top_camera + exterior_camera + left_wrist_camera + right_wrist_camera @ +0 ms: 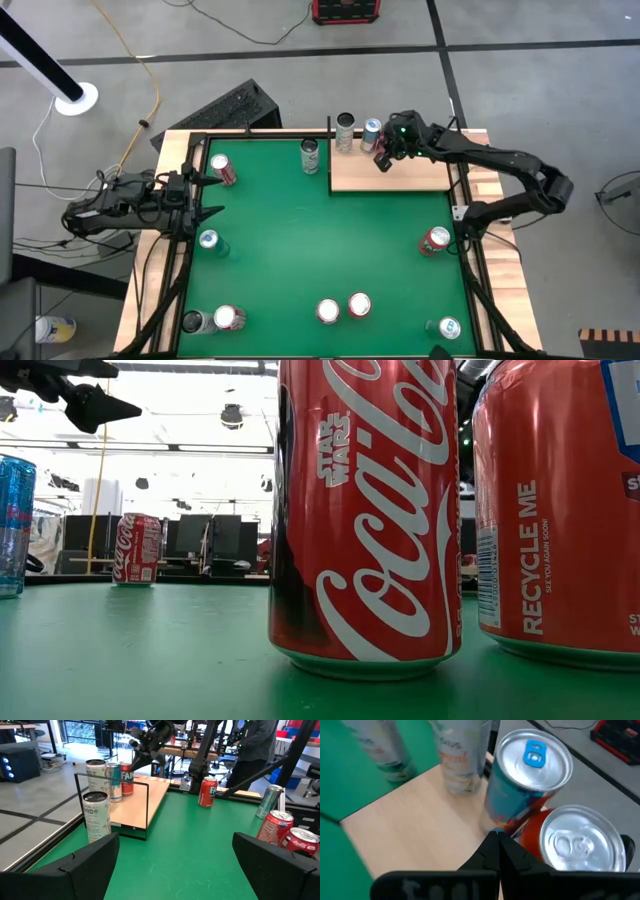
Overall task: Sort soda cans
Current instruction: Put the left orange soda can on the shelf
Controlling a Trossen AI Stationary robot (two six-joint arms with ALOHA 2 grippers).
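My left gripper (208, 196) waits at the left edge of the green mat (320, 240), fingers spread wide and empty. The cans nearest it stand upright: a red can (222, 170) just beyond it and a teal can (209, 241) just to its near side. Further right, a pale tall can (310, 155) stands on the mat just beside the wooden board (390, 175). A pair of red cans (343, 308) stands near the front edge; the low view shows one close up, reading "Coca-Cola" and "Star Wars", the other "Recycle Me".

My right gripper (385, 155) hangs over the board's far edge. Its wrist view shows the fingertips meeting on nothing, just short of two upright cans that touch each other: a blue-tabbed can (527, 785) and a red can beside it (572, 842). A third grey can (345, 132) stands just left. In my judgement, the right arm is the nearer for that cluster; the loose cans on the mat remain unsorted.
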